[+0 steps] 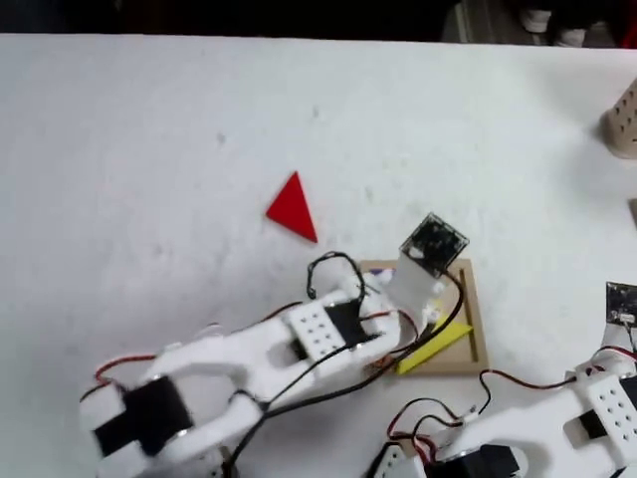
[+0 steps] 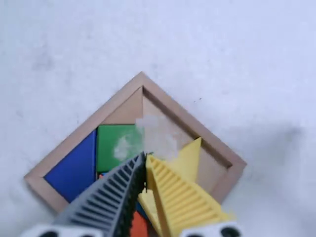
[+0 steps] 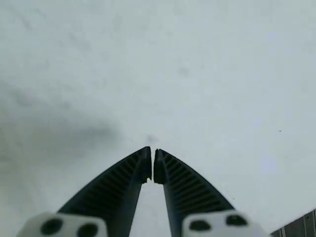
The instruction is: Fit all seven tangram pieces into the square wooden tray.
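left hand [image 2: 145,160] together above tray [image 2: 86,128] | right hand [image 3: 152,165] together over table [image 3: 197,59] | red triangle [image 1: 293,211] outside tray

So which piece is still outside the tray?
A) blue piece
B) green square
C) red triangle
C: the red triangle lies on the table, well apart from the tray, while the green square and the blue piece sit inside the tray.
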You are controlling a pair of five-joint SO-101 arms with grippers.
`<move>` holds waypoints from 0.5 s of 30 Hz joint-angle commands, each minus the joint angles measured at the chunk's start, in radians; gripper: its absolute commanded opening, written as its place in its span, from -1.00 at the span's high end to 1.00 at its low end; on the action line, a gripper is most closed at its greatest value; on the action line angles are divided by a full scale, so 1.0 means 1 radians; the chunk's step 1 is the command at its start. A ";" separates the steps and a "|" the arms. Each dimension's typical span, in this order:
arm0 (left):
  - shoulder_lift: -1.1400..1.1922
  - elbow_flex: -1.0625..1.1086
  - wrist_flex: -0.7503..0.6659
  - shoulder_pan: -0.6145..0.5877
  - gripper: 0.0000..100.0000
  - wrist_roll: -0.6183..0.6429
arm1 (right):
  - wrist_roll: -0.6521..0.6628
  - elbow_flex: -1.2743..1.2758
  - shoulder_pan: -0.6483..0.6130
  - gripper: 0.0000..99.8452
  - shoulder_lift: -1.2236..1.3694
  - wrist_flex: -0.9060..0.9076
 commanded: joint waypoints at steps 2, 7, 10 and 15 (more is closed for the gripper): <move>-0.203 0.068 0.012 0.067 0.96 -0.026 | 0.011 -0.003 -0.027 0.97 -0.013 -0.010; -0.101 0.114 0.011 0.203 0.96 -0.101 | 0.011 0.006 -0.041 0.97 -0.013 -0.010; 0.033 0.092 0.014 0.277 0.96 -0.137 | 0.011 0.006 -0.042 0.97 -0.013 -0.010; 0.182 0.029 0.049 0.252 0.96 -0.132 | 0.012 0.006 -0.035 0.97 -0.013 -0.015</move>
